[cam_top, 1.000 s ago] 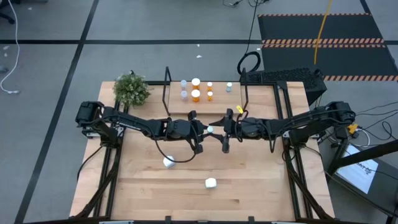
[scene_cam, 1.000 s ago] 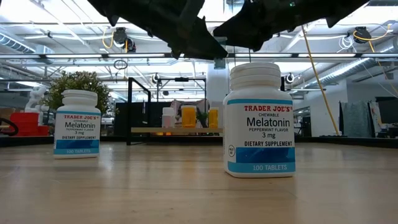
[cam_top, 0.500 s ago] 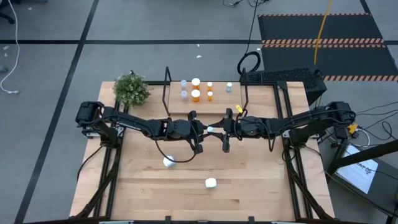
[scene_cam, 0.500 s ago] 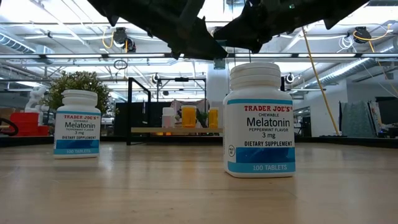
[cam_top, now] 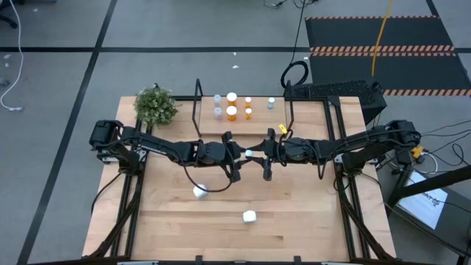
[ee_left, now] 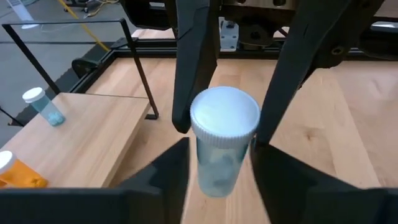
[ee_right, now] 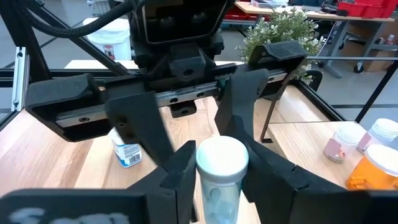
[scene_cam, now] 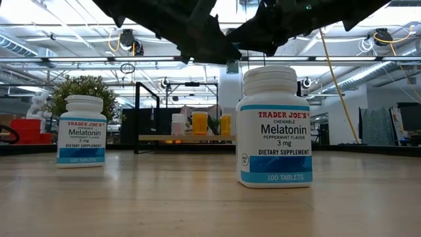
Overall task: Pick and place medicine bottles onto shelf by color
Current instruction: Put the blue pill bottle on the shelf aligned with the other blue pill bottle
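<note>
Small clear pale-blue pill bottle with white cap [ee_left: 224, 146] is upright mid-air between our hands over mid-bench: right hand [ee_right: 214, 177] pinches it, left hand [ee_left: 217, 177] flanks it, grip unclear. Light-wood shelf [cam_top: 243, 121] lies just behind.

The table [cam_top: 294, 213] is pale wood with a smooth, satin finish and visible plank seams, and the shelf [ee_left: 81, 134] is the same light wood, framed in thin matt black metal. The held bottle [ee_left: 222, 146] has a translucent, pale plastic body and a smooth matt white plastic cap, while the white bottles [scene_cam: 275, 128] on the table look like glossy plastic with printed paper labels. Both grippers' fingers [ee_left: 193, 62] are matt black plastic.
</note>
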{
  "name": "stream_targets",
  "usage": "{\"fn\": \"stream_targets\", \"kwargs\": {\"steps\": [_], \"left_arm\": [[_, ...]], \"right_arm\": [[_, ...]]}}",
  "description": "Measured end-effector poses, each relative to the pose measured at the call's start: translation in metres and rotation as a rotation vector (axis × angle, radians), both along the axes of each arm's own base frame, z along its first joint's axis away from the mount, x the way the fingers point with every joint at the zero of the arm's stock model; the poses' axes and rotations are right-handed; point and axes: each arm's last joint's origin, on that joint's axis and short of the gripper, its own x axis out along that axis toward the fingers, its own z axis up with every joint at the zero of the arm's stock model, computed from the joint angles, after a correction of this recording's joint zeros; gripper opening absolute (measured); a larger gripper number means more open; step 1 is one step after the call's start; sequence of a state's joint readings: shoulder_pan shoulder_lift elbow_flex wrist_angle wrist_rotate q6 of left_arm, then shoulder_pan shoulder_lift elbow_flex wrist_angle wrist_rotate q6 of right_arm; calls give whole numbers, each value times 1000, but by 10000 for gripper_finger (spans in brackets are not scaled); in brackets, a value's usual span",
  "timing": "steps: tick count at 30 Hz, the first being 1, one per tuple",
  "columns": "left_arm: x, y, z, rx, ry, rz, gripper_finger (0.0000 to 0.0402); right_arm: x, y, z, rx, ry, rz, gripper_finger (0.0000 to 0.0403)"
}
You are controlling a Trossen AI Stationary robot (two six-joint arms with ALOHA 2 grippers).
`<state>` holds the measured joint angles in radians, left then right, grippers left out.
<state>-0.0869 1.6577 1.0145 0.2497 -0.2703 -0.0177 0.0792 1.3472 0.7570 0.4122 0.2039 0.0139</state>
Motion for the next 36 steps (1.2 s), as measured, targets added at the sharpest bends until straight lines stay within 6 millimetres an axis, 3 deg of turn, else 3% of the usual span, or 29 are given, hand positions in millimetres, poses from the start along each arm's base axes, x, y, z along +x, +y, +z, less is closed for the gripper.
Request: {"fn": "stream_targets", "kwargs": {"steps": [7, 13, 19, 30, 36], "left_arm": [[-4, -8, 3, 0, 15, -3, 274], [-18, -11, 20, -11, 21, -10, 322], [-31, -12, 34, -35, 30, 1, 314], [-32, -7, 30, 9, 66, 69, 279], [-25, 4, 29, 27, 21, 156, 288]], "right_arm": [[0, 0, 1, -8, -1, 2, 121], [-9, -5, 9, -30, 15, -7, 121], [-23, -30, 21, -48, 24, -97, 121], [-40, -102, 22, -60, 43, -249, 121], [-40, -104, 25, 61, -15, -83, 121]]}}
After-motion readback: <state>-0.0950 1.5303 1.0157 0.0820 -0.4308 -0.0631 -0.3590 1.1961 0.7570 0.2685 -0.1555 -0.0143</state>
